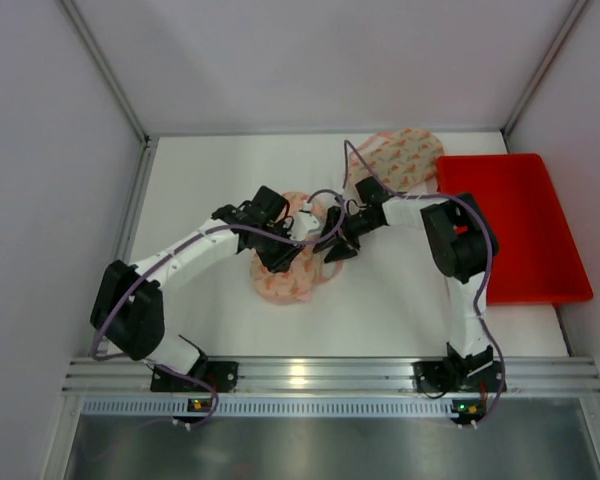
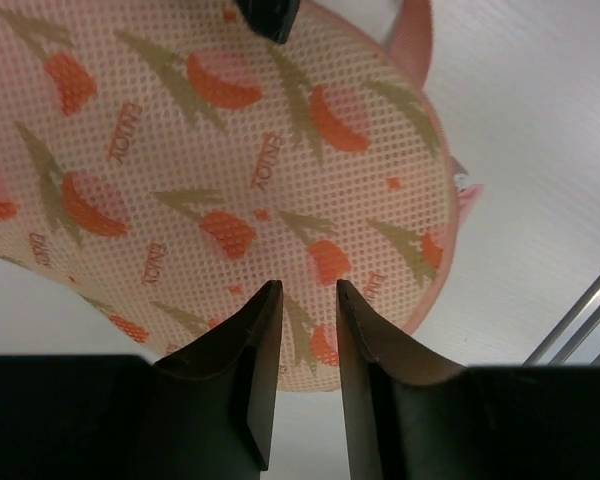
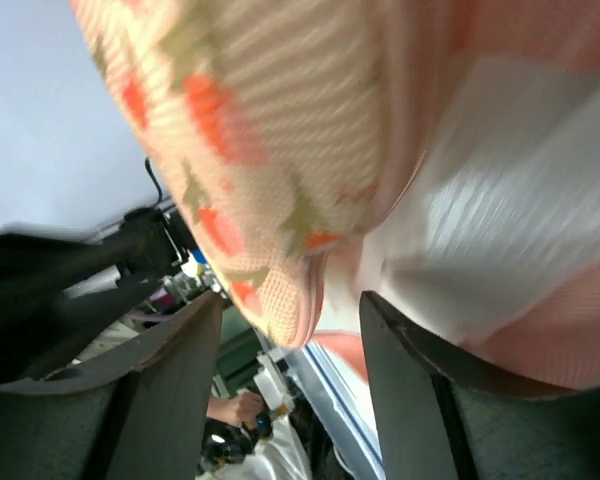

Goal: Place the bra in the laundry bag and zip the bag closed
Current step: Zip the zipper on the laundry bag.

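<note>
I judge the bagging step is in hand. My left pincer (image 2: 307, 286) hovers near-closed over the bag (image 2: 230, 180); whether it grips, I cannot tell. Right pincer (image 3: 292, 300) is released. Next I must pinch the opening.

L pincer (image 2: 308, 290) fingers nrly together, tips over laundry bag (image 2: 230, 180) btm edge; grip unclear.

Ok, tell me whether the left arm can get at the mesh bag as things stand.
Likely yes. The left gripper sits at the edge of the bag, mesh showing between its fingers, nothing in the way. The right gripper is at the bag too, from the opposite side.
</note>
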`<action>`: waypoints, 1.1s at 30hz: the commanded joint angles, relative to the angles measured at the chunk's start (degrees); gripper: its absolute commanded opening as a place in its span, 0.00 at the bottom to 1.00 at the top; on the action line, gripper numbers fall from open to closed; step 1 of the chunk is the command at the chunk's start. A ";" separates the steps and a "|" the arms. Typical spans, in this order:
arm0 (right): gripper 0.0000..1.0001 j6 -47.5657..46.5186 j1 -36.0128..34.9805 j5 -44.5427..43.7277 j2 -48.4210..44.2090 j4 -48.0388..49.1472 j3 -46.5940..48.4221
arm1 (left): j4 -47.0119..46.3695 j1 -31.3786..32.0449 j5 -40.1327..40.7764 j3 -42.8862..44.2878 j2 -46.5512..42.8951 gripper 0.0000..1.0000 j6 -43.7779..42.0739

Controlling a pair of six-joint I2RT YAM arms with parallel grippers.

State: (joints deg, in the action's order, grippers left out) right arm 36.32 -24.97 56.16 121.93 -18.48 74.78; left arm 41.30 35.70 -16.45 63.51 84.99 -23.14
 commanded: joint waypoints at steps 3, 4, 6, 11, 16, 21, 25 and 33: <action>0.60 -3.95 2.03 -1.84 -8.54 -2.86 0.53 | 2.03 -3.00 -2.88 1.62 10.80 0.27 5.73; 0.59 -8.06 2.55 -2.28 -9.07 -4.36 0.71 | 2.03 -3.97 -3.24 2.06 12.12 0.25 6.08; 0.49 -12.39 3.35 -3.60 -12.04 -6.83 -0.94 | 2.03 -5.55 -4.55 3.63 15.18 0.23 5.30; 0.43 -25.22 4.41 -5.00 -21.19 -2.36 -9.91 | 2.91 -11.17 -8.07 9.61 21.44 0.23 0.64; 0.42 -40.83 0.55 -10.01 -30.34 6.50 -18.17 | 6.59 -13.03 -13.08 14.80 26.01 0.22 -4.10; 0.33 -44.06 -5.69 -20.90 -32.64 17.15 -23.36 | 7.74 -13.20 -17.12 16.39 29.18 0.21 -4.29; 0.31 -44.40 -11.83 -25.91 -28.86 20.50 -21.88 | 7.83 -13.55 -19.41 16.47 30.32 0.20 -3.76; 0.27 -46.59 -16.95 -31.99 -22.00 21.30 -19.15 | 10.64 -15.40 -21.52 17.97 32.69 0.19 -5.51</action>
State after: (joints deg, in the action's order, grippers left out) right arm -7.53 -40.80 27.42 98.78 -1.21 52.88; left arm 49.60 21.23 -36.77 80.51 115.52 -26.02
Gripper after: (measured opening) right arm 0.270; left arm 0.192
